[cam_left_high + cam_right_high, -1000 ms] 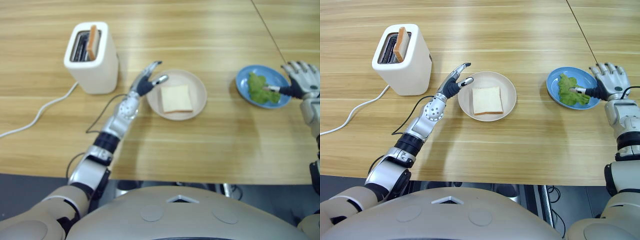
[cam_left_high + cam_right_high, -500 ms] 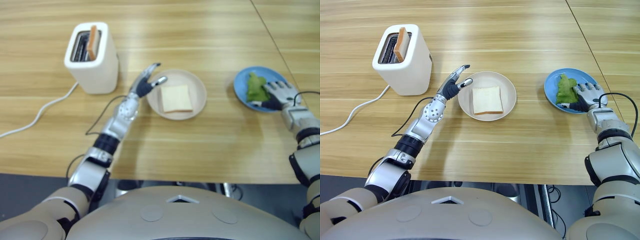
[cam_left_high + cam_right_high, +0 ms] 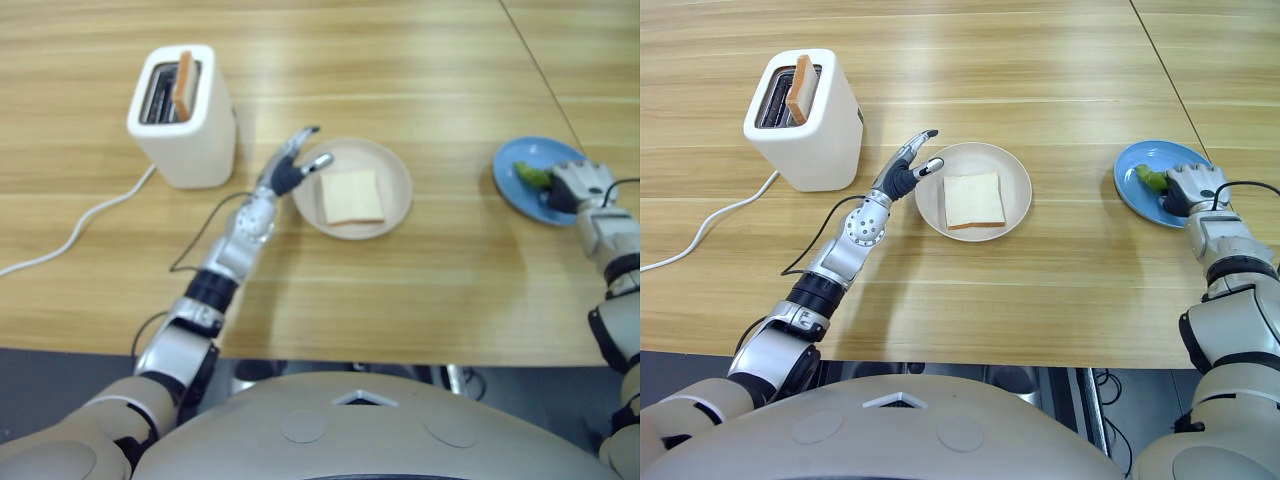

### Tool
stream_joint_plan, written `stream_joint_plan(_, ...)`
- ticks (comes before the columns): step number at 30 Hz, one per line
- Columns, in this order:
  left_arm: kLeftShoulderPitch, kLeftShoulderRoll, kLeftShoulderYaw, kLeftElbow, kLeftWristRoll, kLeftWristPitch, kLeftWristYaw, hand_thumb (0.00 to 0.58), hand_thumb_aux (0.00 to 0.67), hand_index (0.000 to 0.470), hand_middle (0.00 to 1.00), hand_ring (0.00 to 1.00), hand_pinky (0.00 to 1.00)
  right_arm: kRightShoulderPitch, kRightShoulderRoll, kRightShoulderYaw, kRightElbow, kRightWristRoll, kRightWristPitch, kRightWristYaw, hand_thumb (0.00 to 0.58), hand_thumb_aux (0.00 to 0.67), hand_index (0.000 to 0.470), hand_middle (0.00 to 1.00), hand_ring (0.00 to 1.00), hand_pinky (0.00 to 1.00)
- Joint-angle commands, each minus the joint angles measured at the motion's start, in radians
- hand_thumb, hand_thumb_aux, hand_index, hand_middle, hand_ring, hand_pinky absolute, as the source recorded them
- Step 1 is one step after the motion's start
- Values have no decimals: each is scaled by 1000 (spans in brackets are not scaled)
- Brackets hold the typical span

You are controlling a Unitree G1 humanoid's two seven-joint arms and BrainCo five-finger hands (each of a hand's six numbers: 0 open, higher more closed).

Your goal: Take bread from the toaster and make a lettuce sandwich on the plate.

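Right robot hand [image 3: 1197, 186] grips lettuce [image 3: 1150, 178] on blue plate [image 3: 1136, 160].

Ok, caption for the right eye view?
Right hand on lettuce at blue plate; bread on cream plate, toast in toaster.

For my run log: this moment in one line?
left hand open beside plate | right hand closing on lettuce | bread on plate | slice in toaster
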State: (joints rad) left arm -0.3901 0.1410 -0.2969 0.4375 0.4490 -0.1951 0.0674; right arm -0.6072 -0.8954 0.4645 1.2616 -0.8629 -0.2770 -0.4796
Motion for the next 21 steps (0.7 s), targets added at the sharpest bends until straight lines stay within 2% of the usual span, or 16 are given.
stream_joint_plan(1, 10, 15, 32, -17, -20, 13, 2, 0, 0, 0, 0, 0, 0, 19, -35, -31, -145, 36, -46, -55, 580, 670, 460, 1000, 1000, 1000)
stream_joint_plan(4, 5, 29, 68, -20, -39, 11, 15, 0, 0, 0, 0, 0, 0, 83, -56, -74, -359, 53, -47, -69, 580, 670, 460, 1000, 1000, 1000)
stream_joint_plan(7, -2, 45, 105, -21, -57, 5, 29, 0, 0, 0, 0, 0, 0, 166, -53, -135, -663, 63, 3, -28, 580, 670, 460, 1000, 1000, 1000)
stream_joint_plan(11, -14, 63, 142, 1, -72, -3, 46, 0, 0, 0, 0, 0, 0, 181, 31, -152, -910, 40, 68, 41, 580, 670, 460, 1000, 1000, 1000)
stream_joint_plan(15, -24, 65, 160, 27, -82, -13, 58, 0, 0, 0, 0, 0, 0, 106, 178, -93, -925, -9, 76, 81, 580, 670, 460, 1000, 1000, 1000)
stream_joint_plan(21, -38, 51, 143, 74, -75, -28, 68, 0, 0, 0, 0, 0, 0, -13, 366, 34, -685, -84, 44, 84, 580, 670, 460, 1000, 1000, 1000)
